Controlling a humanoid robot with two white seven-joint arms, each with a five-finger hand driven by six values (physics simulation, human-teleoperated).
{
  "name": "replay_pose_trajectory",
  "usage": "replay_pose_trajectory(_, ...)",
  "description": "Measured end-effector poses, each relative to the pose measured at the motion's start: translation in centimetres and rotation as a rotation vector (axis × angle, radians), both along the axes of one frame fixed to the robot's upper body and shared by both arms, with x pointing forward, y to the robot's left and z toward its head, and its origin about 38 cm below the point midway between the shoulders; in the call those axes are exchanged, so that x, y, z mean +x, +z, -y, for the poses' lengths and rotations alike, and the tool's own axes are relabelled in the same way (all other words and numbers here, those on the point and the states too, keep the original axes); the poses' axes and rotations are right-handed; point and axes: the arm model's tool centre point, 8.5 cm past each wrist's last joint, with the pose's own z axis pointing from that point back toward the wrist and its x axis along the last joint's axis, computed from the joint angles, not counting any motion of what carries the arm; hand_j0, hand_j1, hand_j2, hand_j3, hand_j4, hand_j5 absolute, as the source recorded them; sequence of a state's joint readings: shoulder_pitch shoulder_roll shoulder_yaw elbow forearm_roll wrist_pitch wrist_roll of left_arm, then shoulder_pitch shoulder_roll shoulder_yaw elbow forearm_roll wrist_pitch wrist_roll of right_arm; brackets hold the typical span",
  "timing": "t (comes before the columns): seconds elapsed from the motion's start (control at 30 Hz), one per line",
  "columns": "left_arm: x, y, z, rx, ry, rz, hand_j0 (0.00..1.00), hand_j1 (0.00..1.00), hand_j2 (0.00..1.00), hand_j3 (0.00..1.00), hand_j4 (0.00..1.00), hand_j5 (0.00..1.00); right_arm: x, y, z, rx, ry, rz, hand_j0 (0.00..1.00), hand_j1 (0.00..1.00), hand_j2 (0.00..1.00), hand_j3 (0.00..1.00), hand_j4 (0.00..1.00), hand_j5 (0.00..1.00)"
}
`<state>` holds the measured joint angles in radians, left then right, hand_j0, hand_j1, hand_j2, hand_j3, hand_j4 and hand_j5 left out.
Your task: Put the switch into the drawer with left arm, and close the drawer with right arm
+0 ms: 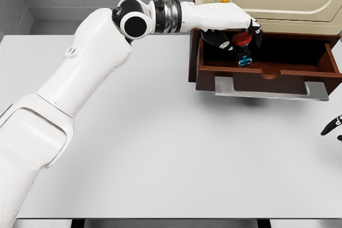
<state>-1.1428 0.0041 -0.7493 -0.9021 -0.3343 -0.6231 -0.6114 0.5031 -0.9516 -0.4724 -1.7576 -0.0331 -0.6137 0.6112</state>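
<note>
Across the desk (160, 153), we see the left hand (235, 36) gripping the switch (243, 49) (small, rigid, probably light) by its top over the open drawer (267, 73).

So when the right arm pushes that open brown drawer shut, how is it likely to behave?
The drawer looks like rigid wood, so it should probably slide as one stiff piece, not flex. The flat grey handle offers a broad push face. The switch, in the left hand above it, seems small and may shift inside.

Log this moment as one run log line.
left hand: holding switch over open drawer | right hand: at right edge | drawer: not closed
</note>
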Motion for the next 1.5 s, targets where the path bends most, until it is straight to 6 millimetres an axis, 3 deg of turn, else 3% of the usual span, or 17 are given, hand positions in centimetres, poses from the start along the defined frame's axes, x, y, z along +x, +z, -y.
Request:
replay_pose_trajectory(0.33,0.0,0.3,0.1,0.009,0.001,0.015,0.81,0.81,0.81,0.81,0.81,0.81,0.0,-0.1,0.0,0.002,0.001,-0.002,0.61,0.61,0.61,0.61,0.61,0.61)
replay_pose_trajectory(0.43,-0.1,0.4,0.2,0.008,0.001,0.016,0.81,0.81,0.81,0.81,0.81,0.81,0.1,0.1,-0.1,0.003,0.003,0.005,0.48,0.48,0.48,0.48,0.48,0.48)
replay_pose_trajectory(0.6,0.0,0.2,0.3,0.014,0.004,0.01,0.81,0.81,0.81,0.81,0.81,0.81,0.8,0.7,-0.5,0.006,0.014,0.032,0.48,0.48,0.48,0.48,0.48,0.48)
replay_pose_trajectory(1.1,0.2,0.0,0.1,-0.052,0.001,-0.073,0.8,0.8,0.8,0.8,0.8,0.8,0.8,-0.3,-1.0,0.014,0.03,0.003,0.49,0.49,0.49,0.49,0.49,0.49)
replay_pose_trajectory(1.23,-1.1,2.0,1.4,-0.008,-0.046,0.044,0.81,0.81,0.81,0.81,0.81,0.81,1.3,0.1,-1.3,0.018,0.04,0.022,0.49,0.49,0.49,0.49,0.49,0.49)
replay_pose_trajectory(1.33,-4.1,5.2,3.2,-0.046,-0.148,0.143,1.0,1.0,1.0,1.0,1.0,1.0,2.0,0.5,-1.9,0.024,0.056,0.04,0.49,0.49,0.49,0.49,0.49,0.49)
replay_pose_trajectory(1.37,-5.4,6.3,3.7,-0.069,-0.189,0.169,1.0,1.0,1.0,1.0,1.0,1.0,2.1,0.5,-2.0,0.026,0.062,0.041,0.49,0.49,0.49,0.49,0.49,0.49)
replay_pose_trajectory(1.43,-7.4,8.1,3.5,-0.114,-0.252,0.208,1.0,1.0,1.0,1.0,1.0,1.0,2.2,0.2,-2.3,0.029,0.07,0.035,0.49,0.49,0.49,0.49,0.49,0.49)
replay_pose_trajectory(1.5,-8.7,9.6,1.7,-0.15,-0.291,0.231,1.0,1.0,1.0,1.0,1.0,1.0,2.3,0.2,-2.5,0.031,0.074,0.034,0.49,0.49,0.49,0.49,0.49,0.49)
